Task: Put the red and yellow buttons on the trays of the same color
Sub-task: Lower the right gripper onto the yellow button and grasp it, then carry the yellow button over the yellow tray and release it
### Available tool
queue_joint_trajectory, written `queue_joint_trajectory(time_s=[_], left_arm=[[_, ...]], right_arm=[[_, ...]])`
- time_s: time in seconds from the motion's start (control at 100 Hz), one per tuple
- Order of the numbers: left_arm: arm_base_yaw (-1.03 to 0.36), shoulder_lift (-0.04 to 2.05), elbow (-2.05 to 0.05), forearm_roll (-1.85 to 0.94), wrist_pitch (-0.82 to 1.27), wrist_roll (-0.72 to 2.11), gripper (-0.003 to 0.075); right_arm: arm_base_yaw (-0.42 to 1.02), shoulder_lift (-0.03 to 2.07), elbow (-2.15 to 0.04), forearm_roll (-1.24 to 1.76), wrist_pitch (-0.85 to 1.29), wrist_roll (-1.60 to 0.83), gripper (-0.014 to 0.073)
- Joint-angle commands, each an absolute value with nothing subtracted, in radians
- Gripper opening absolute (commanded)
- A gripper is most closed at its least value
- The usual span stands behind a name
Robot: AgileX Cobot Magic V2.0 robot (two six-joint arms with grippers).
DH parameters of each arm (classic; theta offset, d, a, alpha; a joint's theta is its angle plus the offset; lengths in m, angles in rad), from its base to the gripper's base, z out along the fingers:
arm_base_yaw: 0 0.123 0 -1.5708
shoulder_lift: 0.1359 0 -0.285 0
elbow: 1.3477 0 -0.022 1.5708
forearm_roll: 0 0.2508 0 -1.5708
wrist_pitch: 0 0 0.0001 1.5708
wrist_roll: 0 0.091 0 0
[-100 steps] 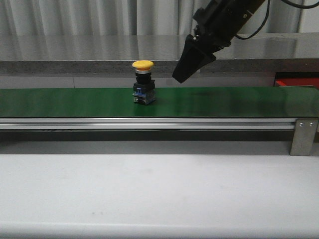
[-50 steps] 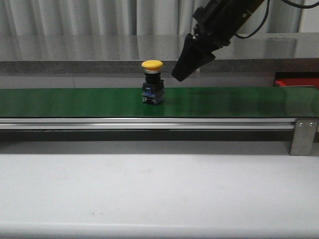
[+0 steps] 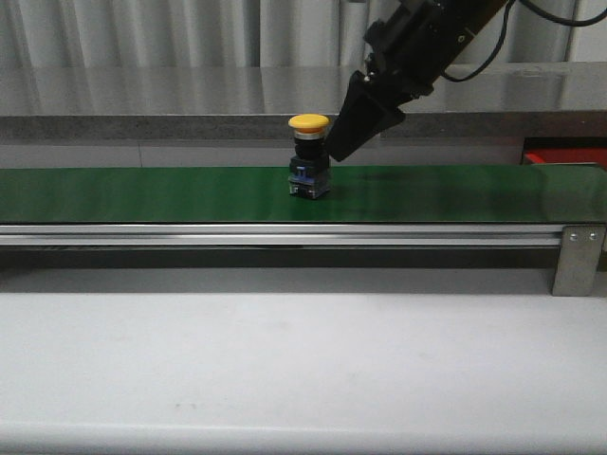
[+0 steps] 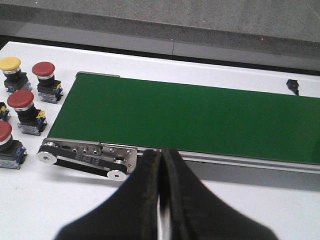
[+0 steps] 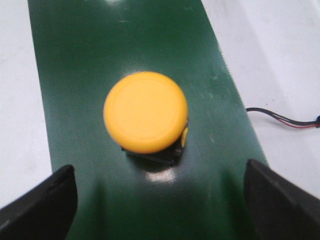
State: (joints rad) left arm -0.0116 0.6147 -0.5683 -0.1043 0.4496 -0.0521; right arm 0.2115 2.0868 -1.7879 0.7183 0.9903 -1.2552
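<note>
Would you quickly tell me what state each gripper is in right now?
Left gripper: closed, holding nothing.
Right gripper: open, empty, fingers either side of the yellow button on the green belt.

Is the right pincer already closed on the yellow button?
No, in the right wrist view the yellow button stands free on the green belt, and the right pincer has its fingers wide apart on either side.

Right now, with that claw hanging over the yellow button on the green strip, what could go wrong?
The yellow button stands tall on a narrow base on the green belt, so a nudge from one finger might tip it. The right gripper is open wide with the button between its fingers, yet the earlier pictures show the button travelling along the belt, so a late close could miss it. The left gripper is shut and far off, unable to help.
</note>
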Motion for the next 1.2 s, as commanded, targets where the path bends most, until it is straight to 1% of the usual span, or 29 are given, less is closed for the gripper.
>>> queue_joint_trajectory(time_s=[0.0,0.43,0.53,0.79,1.0,1.07,1.19], left_arm=[[-0.019,0.617,-0.596,-0.106,0.374,-0.055,-0.002],[-0.019,0.617,-0.596,-0.106,0.374,-0.055,-0.002],[-0.019,0.617,-0.596,-0.106,0.374,-0.055,-0.002],[-0.019,0.617,-0.596,-0.106,0.374,-0.055,-0.002],[-0.019,0.617,-0.596,-0.106,0.374,-0.055,-0.002],[-0.019,0.617,-0.596,-0.106,0.374,-0.055,-0.002],[-0.019,0.617,-0.596,-0.106,0.374,-0.055,-0.002]], right_arm=[[0.208,2.039,-1.817,0.78,0.986,-1.271,0.0664],[0.206,2.041,-1.817,0.796,0.985,-1.295,0.0655],[0.206,2.041,-1.817,0.796,0.978,-1.295,0.0604],[0.194,2.05,-1.817,0.796,0.956,-1.288,0.0394],[0.184,2.051,-1.817,0.796,0.948,-1.276,0.0267],[0.183,2.051,-1.817,0.796,0.954,-1.276,0.0233],[0.175,2.042,-1.817,0.796,0.967,-1.267,0.0222]])
